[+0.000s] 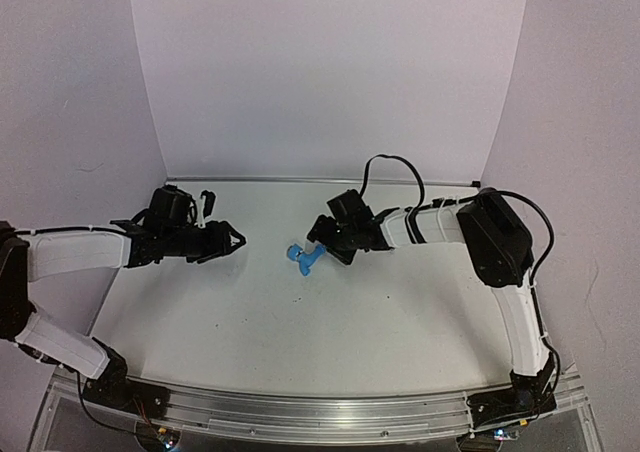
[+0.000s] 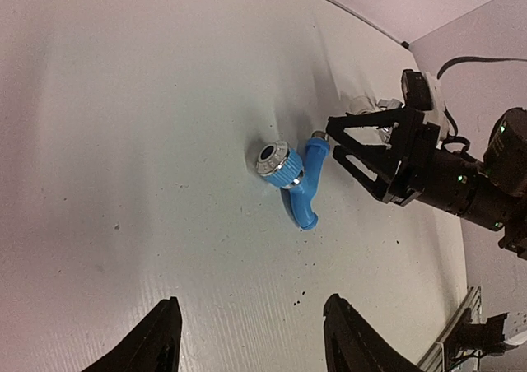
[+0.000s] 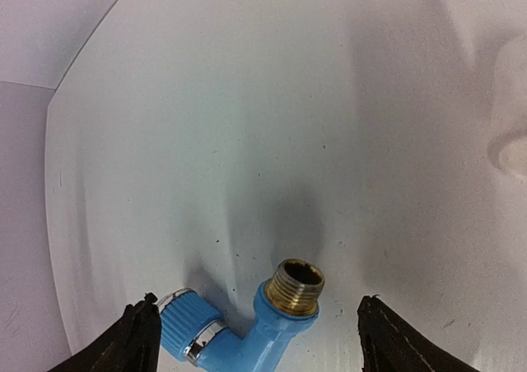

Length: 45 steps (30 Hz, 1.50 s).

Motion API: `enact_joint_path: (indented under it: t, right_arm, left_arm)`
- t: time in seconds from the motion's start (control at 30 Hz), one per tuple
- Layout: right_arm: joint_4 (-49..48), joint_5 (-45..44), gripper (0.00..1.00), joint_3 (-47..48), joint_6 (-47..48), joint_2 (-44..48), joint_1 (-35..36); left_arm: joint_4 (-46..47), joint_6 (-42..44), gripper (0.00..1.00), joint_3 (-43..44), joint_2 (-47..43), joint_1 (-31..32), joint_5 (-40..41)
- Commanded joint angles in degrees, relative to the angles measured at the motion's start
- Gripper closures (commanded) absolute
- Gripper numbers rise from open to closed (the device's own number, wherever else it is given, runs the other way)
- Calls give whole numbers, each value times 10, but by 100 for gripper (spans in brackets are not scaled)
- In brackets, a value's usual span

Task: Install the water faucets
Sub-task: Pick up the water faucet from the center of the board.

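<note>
Right wrist view: right hand (image 3: 257, 304) is open, empty, straddling the blue faucet (image 3: 272, 331); looks light, stiff, slick, so I'd pinch its elbow.

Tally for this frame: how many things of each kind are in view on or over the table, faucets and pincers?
Blue faucet: 1
White faucet: 1
Pincers: 2, the left pincer and the right pincer, both open
Total: 4
</note>
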<state>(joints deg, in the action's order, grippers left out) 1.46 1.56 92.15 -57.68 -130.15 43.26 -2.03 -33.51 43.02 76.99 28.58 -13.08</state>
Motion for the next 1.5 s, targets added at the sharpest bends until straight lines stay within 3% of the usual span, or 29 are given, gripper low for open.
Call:
enact_joint_path:
  t: [0.0, 0.3, 0.43, 0.53, 0.67, 0.87, 0.97, 1.17, 1.47]
  right_arm:
    - [47, -145, 24, 30, -34, -21, 26]
    - [152, -215, 33, 137, -28, -98, 51]
    - [175, -227, 45, 162, -37, -115, 52]
    - [181, -222, 60, 160, -57, -114, 52]
    - [181, -203, 69, 168, -78, -109, 57]
    - [182, -197, 88, 175, -107, -103, 60]
    - [172, -199, 94, 168, -107, -86, 62]
    - [55, -161, 100, 76, -90, -4, 63]
    - [-56, -134, 100, -27, -62, 108, 73]
  left_arm:
    - [7, -9, 39, -31, -97, 1, 69]
    - [-28, 4, 39, -62, -199, 1, 92]
    - [-66, 18, 37, -53, -217, 1, 123]
    - [-76, 18, 33, -54, -234, 1, 125]
    - [-72, -10, 24, -72, -258, 1, 144]
    - [-39, -41, 26, -100, -290, 0, 143]
    - [-16, -46, 27, -115, -298, 0, 108]
    - [80, -57, 14, -140, -252, 0, -46]
    - [211, -41, 16, -83, -46, 4, -188]
